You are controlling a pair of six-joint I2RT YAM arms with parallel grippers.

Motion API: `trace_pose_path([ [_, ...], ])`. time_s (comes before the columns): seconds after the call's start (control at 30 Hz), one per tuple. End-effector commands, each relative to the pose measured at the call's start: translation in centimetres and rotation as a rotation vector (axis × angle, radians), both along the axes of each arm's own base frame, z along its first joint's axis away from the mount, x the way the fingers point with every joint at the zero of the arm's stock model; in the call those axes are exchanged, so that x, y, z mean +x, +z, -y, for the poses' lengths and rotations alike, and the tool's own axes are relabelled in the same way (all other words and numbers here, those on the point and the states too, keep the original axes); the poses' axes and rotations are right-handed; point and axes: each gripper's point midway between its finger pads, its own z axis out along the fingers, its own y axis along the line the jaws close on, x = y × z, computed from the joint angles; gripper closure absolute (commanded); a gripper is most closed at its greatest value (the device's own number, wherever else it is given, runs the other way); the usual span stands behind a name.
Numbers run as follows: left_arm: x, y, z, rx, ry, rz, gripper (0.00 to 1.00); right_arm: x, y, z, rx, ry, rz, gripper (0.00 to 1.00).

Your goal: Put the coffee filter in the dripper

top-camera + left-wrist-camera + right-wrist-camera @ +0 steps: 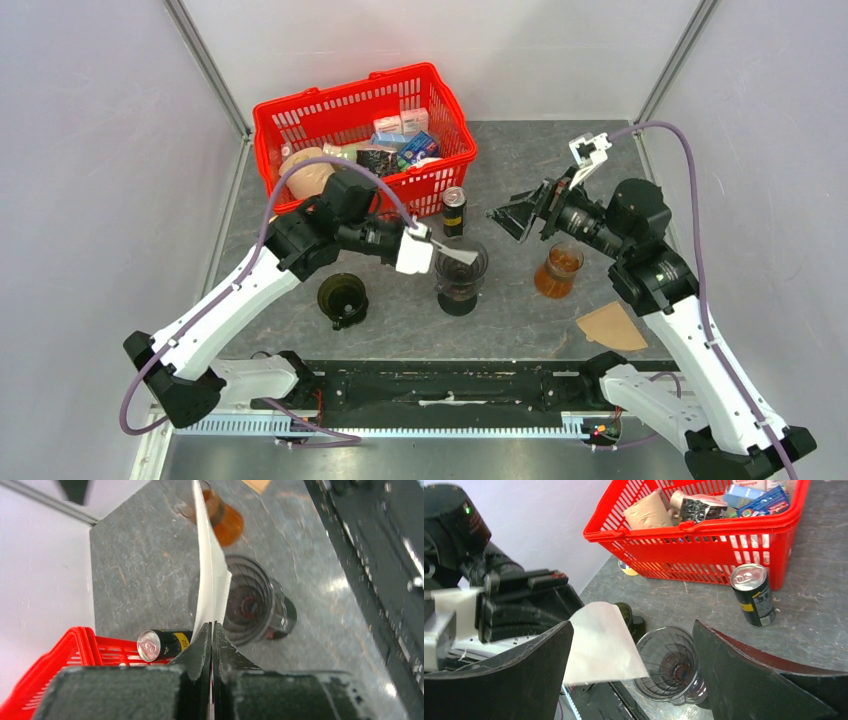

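Grey stone table (520, 320), white walls (100, 150) close around. My left gripper (212, 628) pinches the coffee filter (209, 565) above the glass dripper (461, 272); my right gripper (507, 224) gapes wide, empty, nearby.

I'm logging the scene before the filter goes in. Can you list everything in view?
filter: 1, white, held above dripper
dripper: 1, clear glass, table centre
brown paper: 1, brown, flat near right arm's base
glass: 1, amber liquid, right of dripper
cup: 1, dark green, left of dripper
can: 1, black and yellow, upright beside basket
basket: 1, red, far side
groceries: several, mixed, inside basket
table: 1, grey
left gripper: 1, black, shut on filter
right gripper: 1, black, open, right of dripper
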Motion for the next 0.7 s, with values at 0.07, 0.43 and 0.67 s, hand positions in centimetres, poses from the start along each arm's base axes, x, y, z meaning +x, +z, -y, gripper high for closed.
trace_pose_path([
  [0.07,-0.3,-0.9,-1.1,0.145,-0.226,0.341,0.98,-0.1,1.0,-1.2,-0.05,0.094,-0.043,0.03],
  [0.43,1.0,0.6,1.0,0.15,-0.244,0.403,0.98,-1.3,-0.7,-5.7,-0.087,0.373,-0.159,0.04],
  [0.67,2.5,0.3,1.5,0.203,-0.213,0.439,0.98,-1.0,-2.6,-5.9,-0.236,0.317,-0.142,0.05],
])
